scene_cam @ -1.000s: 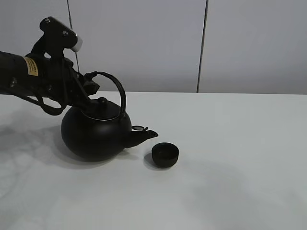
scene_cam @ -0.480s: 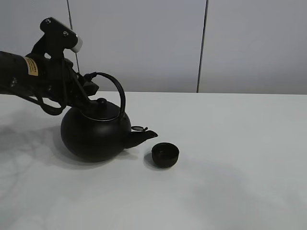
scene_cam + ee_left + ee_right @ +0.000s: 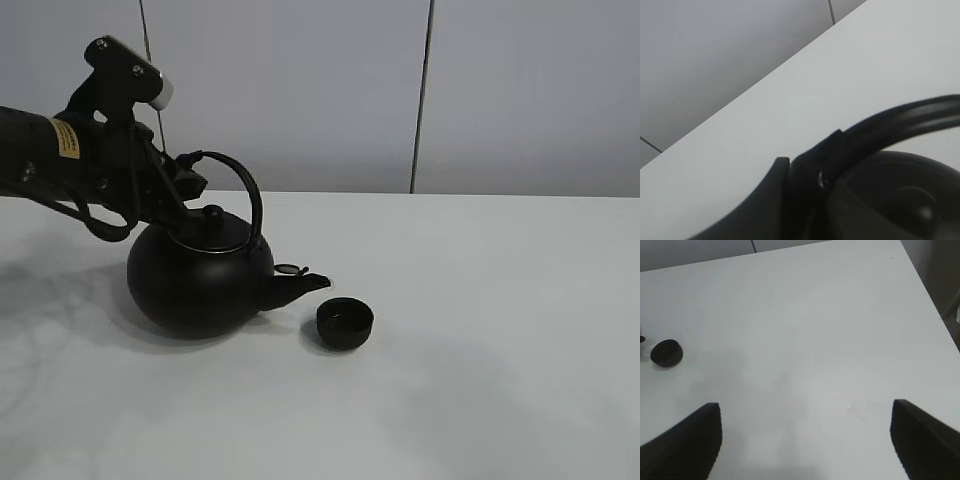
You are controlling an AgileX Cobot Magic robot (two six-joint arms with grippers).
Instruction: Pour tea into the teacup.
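We count one big black kettle (image 3: 200, 285), one small black teacup (image 3: 345, 323), one white table (image 3: 500, 380), one lid (image 3: 212, 225), one curved handle (image 3: 256, 200), one spout (image 3: 300, 287), two grippers, the left gripper (image 3: 185, 172) and the right gripper (image 3: 805, 405)

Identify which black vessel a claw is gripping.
The big round kettle: the left claw grips its arched handle. The small handleless teacup stands untouched nearby.

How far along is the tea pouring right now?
Done: the left gripper grips the kettle by its handle. In hand: its spout is aimed at the teacup, close beside it. Left: tilting the kettle back and setting it down; no stream shows, and the cup's contents can't be seen. The right gripper is open, empty.
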